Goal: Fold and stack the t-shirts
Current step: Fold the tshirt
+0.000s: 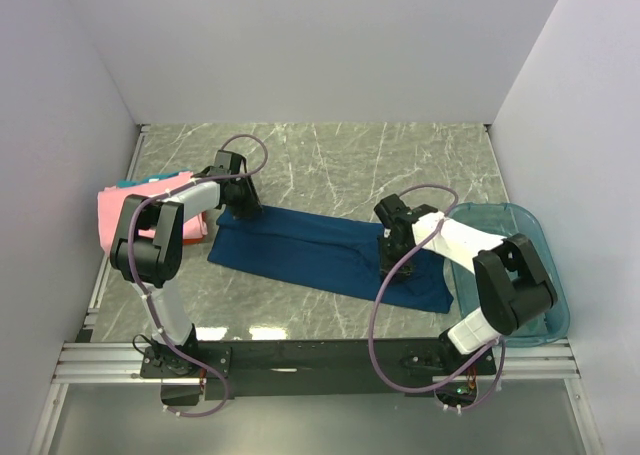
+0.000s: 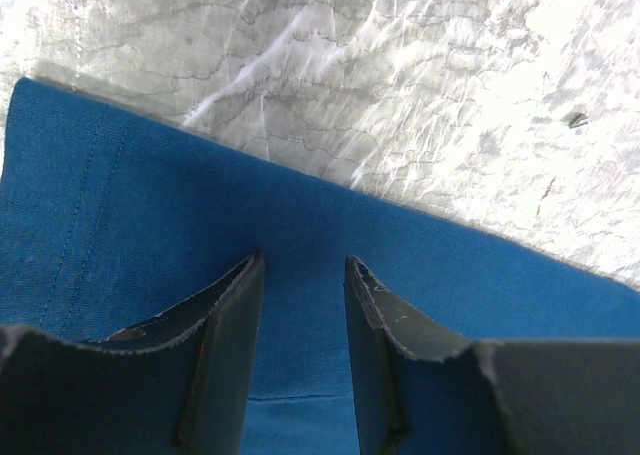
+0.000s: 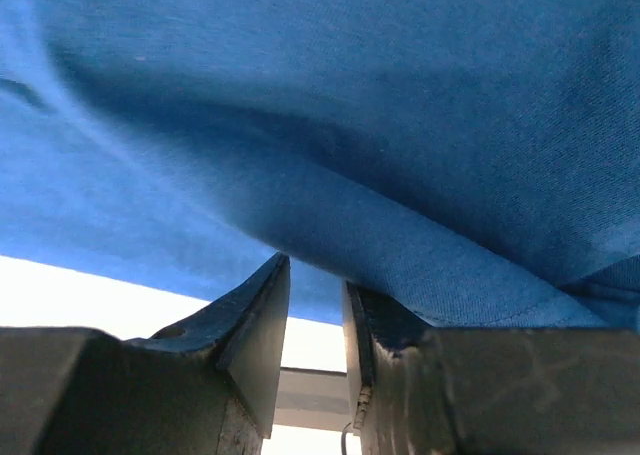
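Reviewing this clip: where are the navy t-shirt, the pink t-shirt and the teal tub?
navy t-shirt (image 1: 310,250), top external view, middle of the spread cloth.
pink t-shirt (image 1: 120,197), top external view, far left part, clear of the arm.
teal plastic tub (image 1: 495,220), top external view, bare floor at its far end.

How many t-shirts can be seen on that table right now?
3. A blue t-shirt is spread out in the middle; a pink t-shirt lies at the far left; a teal t-shirt peeks out behind it. Others may be hidden there.
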`<act>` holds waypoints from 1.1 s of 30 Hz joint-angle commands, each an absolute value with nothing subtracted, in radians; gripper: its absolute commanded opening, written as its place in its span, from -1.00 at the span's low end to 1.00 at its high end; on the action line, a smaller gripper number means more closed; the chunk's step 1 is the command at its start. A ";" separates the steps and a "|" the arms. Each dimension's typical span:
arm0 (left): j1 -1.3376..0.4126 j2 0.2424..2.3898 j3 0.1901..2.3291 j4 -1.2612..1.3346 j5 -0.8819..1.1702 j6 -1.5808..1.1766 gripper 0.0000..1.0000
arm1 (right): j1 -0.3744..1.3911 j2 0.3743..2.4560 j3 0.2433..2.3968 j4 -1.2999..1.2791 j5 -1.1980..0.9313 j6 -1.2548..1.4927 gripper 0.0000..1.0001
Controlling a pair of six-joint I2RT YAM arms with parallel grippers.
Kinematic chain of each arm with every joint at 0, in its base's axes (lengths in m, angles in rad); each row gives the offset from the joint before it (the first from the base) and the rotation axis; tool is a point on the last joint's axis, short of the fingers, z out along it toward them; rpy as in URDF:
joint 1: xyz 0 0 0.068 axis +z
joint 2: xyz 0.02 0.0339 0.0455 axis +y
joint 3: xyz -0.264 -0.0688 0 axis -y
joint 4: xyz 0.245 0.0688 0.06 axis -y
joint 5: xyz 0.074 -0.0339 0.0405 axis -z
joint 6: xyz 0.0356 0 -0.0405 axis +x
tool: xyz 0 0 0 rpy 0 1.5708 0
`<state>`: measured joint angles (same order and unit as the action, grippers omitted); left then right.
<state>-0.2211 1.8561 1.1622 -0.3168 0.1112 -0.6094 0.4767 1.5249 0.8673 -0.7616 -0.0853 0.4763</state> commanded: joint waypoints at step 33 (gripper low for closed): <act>-0.222 1.870 1.189 -0.310 0.132 -0.588 -0.12 | 0.494 1.468 0.939 -0.911 -0.126 0.430 -1.00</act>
<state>-0.2211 1.8603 1.1664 -0.3183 0.1162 -0.6033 0.4866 1.4956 0.8890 -0.8433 -0.0761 0.4633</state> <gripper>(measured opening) 0.439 0.009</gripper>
